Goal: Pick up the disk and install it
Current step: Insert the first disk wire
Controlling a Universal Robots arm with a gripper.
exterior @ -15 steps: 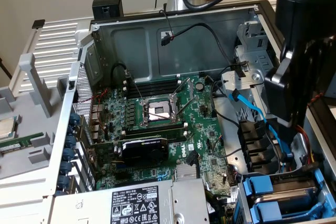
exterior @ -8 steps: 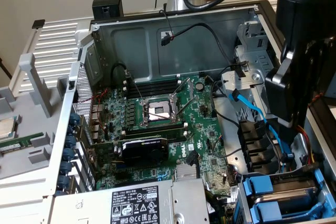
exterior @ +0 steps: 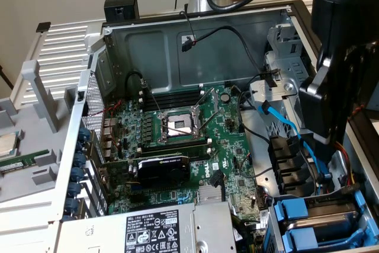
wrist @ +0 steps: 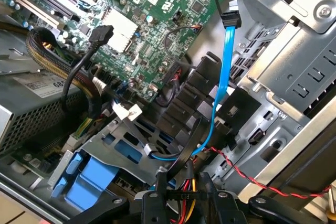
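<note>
Claw point(wrist: 186, 211), partly cut off, near drive cage point(wrist: 126, 140).

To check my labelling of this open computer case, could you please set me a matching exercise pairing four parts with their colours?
Things:
1. flat data cable
2. graphics card
3. power supply label
4. twisted wire pair

Colours:
A. white
B. red and black
C. blue
D. black

Pairs: 1-C; 2-D; 3-A; 4-B.

One motherboard point(exterior: 237, 170), one graphics card point(exterior: 163, 170)
</note>
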